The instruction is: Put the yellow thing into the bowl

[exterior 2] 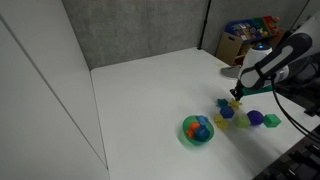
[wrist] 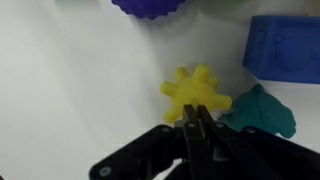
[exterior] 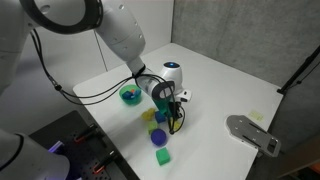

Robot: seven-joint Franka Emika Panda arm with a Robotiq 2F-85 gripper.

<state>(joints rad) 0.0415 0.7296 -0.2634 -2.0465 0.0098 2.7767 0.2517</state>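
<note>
Wrist view: purple piece point(wrist: 150, 7) at the far edge. The yellow thing point(wrist: 197, 92) sits mid-frame, cog-shaped, flat on the white table point(wrist: 70, 90). Gripper point(wrist: 195, 122) has its tips over the cog's near edge, jaws closed to a thin slit; can't tell if a tooth is pinched between them. Teal piece point(wrist: 262, 112) is just right of the cog, blue block point(wrist: 285, 48) at far right.

In an exterior view the bowl point(exterior: 124, 97) is left of the gripper, apart from it. The yellow thing is not in it. Green block point(exterior: 162, 157) lies nearer, grey flat object point(exterior: 250, 132) well right. In both exterior views the gripper is above the loose blocks.
</note>
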